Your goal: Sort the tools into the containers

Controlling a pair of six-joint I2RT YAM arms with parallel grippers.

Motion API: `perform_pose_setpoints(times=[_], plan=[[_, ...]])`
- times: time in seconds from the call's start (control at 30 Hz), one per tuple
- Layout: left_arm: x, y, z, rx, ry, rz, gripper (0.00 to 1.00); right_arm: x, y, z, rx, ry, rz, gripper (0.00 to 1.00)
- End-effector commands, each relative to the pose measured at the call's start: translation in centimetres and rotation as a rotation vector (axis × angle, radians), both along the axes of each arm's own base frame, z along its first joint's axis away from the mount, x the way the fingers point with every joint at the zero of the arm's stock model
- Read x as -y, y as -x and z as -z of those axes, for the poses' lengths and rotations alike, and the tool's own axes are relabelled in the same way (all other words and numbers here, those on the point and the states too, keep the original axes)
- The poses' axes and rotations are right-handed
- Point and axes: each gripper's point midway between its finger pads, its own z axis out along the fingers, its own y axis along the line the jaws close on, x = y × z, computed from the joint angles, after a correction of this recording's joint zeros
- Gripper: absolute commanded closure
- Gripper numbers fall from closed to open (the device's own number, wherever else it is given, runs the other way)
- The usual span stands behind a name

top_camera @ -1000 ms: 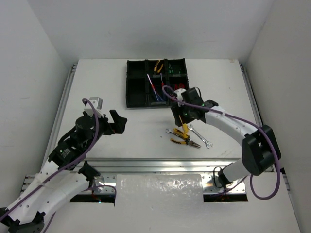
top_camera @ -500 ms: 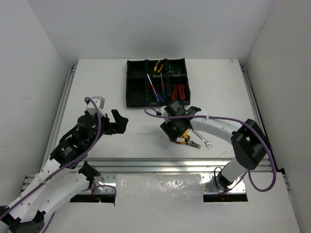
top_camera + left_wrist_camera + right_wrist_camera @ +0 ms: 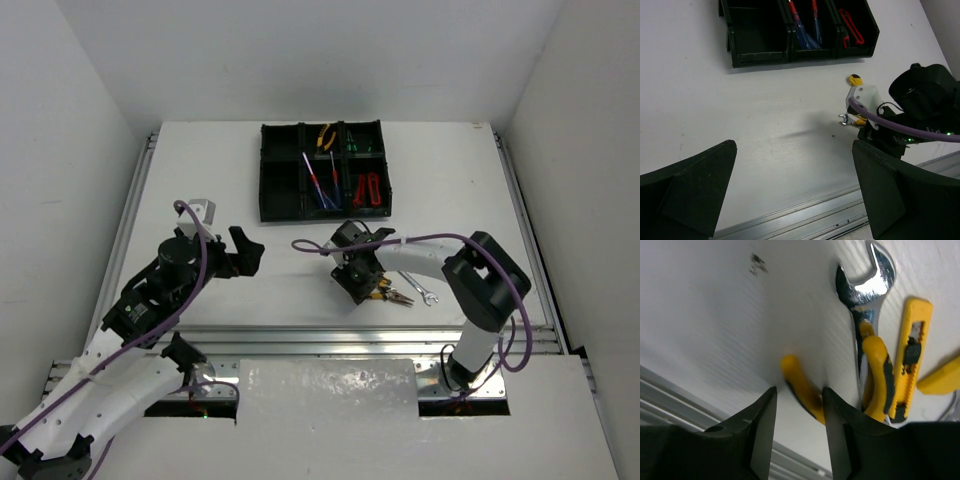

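The black organiser tray sits on the counter, and several tools already lie in it. Its far middle compartment holds the orange-handled pliers. The far right one holds the black-green screwdrivers. The blue and red screwdrivers are in the near middle one, and the red-handled cutters are in the near right one.

A small cluster of loose tools lies on the counter on the near side of the tray, off its near right corner. The right end effector is lowered onto this cluster with its fingers spread. They straddle one handle of the yellow-handled pliers, and I cannot tell whether either finger touches it. The pliers' other handle lies against the shaft of a silver wrench, and a yellow utility knife lies just beside that handle.

The left end effector hovers on the near side of the tray, off its near left corner and well apart from the cluster. Its fingers are spread wide above bare counter.
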Motion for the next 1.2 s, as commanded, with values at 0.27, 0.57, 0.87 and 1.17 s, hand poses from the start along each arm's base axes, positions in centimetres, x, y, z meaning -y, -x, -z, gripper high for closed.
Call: perform_pose_setpoints(times=[0.27,0.57,0.87,1.17], plan=[[0.1,-0.5,-1.5,0.059,0.022,0.008,0.0,-0.6,0.1,1.7,-0.013,0.024,-0.022,0.77],[0.1,-0.5,-1.4,0.056,0.02,0.006,0.0,-2.1,-1.1,-2.5,0.121,-0.074,-0.01,1.0],[0.2,-0.8,-1.1,0.042,0.012,0.005,0.0,-2.7,-2.8,-6.7,0.245,-0.145,0.021,1.0],[-0.1,-0.8,-1.3,0.05,0.014,-0.004,0.0,-6.4,-9.2,-16.5,0.519,-0.408,0.089,1.0]])
